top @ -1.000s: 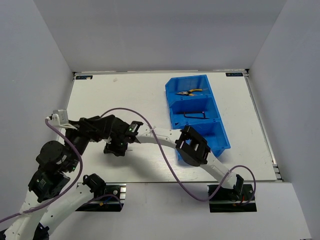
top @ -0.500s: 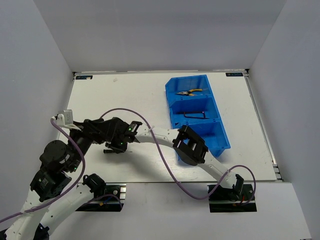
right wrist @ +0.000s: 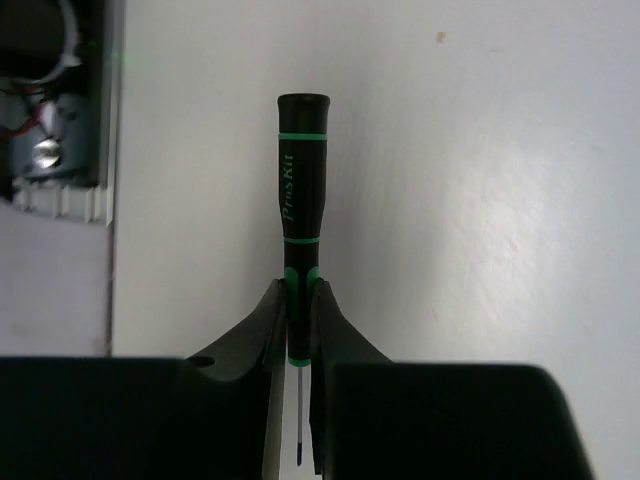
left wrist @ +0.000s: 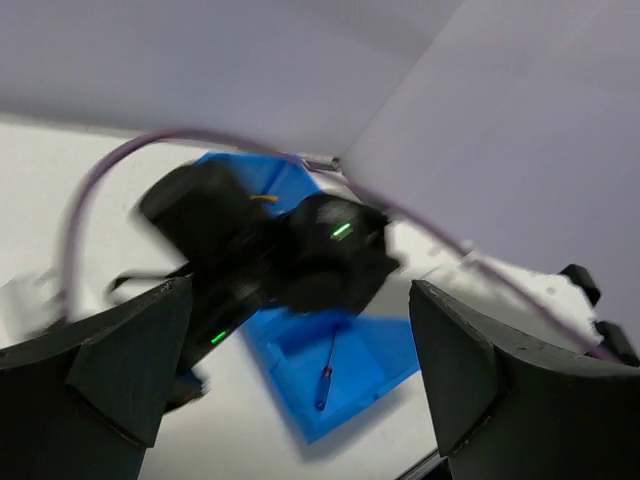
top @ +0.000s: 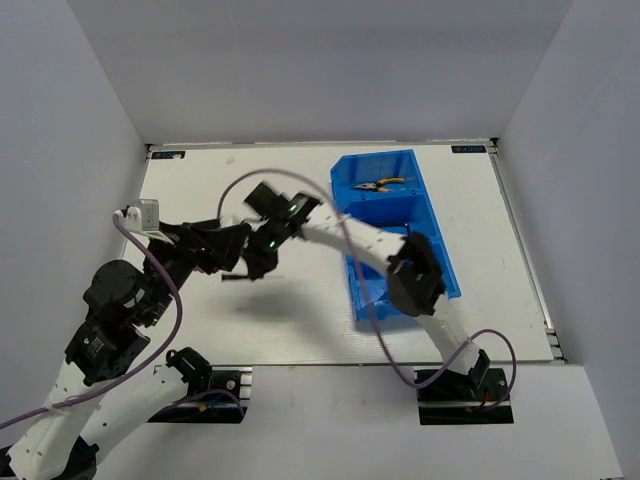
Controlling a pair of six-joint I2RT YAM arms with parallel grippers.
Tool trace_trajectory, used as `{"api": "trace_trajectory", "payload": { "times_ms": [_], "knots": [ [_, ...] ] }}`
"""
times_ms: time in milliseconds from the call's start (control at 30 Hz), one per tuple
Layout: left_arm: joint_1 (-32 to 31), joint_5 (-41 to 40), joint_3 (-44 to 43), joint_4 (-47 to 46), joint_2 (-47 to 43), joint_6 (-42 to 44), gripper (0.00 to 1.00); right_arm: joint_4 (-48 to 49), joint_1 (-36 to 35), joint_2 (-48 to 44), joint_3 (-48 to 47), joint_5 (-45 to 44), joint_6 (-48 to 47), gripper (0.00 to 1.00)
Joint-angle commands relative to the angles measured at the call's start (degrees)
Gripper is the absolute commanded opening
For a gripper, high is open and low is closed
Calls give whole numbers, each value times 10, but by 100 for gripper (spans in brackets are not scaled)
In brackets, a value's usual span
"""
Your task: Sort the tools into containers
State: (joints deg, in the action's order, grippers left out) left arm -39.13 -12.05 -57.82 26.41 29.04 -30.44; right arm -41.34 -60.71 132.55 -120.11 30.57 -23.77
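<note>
My right gripper [right wrist: 298, 285] is shut on a thin screwdriver [right wrist: 302, 170] with a black handle and green bands, and holds it by the lower handle above the white table. In the top view this gripper [top: 258, 262] hangs left of the blue containers [top: 365, 172]. Yellow-handled pliers [top: 383, 184] lie in the far compartment. Another screwdriver [left wrist: 327, 372], red and blue, lies in the near compartment [left wrist: 385, 350]. My left gripper [top: 238, 243] is open and holds nothing, close beside the right one. The right arm hides the middle compartment.
The right arm's elbow [top: 415, 275] hangs over the near compartment. A purple cable [top: 300, 180] loops above the right wrist. Grey walls stand around the white table [top: 230, 190] on three sides.
The right gripper has shut on the screwdriver and lifted it off the table, moving away from the arm bases and right. The left arm has moved slightly to the right, still open.
</note>
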Motion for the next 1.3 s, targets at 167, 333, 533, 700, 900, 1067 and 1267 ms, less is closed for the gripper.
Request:
{"api": "trace_trajectory", "payload": {
  "times_ms": [167, 333, 533, 700, 900, 1067, 1267],
  "knots": [
    [-2, 48, -37, -73, 32, 44, 100, -157, 127, -308, 139, 67, -113, 0],
    [-2, 77, -16, -112, 59, 44, 100, -202, 198, -453, 327, -7, -186, 0],
    [-2, 89, 23, -136, 112, 31, 100, -125, 268, -551, 505, -96, -223, 0],
    [-2, 89, 33, -110, 149, 12, 100, -87, 306, -546, 553, -140, -214, 0],
    [-2, 95, 65, -93, 167, 1, 100, -108, 335, -546, 570, -126, -239, 69],
    [-2, 21, 61, -18, 199, -14, 100, -133, 350, -578, 547, -69, -225, 91],
    [-14, 9, 12, 65, 276, 10, 100, -57, 355, -604, 512, -64, -40, 91]
  ]
}}
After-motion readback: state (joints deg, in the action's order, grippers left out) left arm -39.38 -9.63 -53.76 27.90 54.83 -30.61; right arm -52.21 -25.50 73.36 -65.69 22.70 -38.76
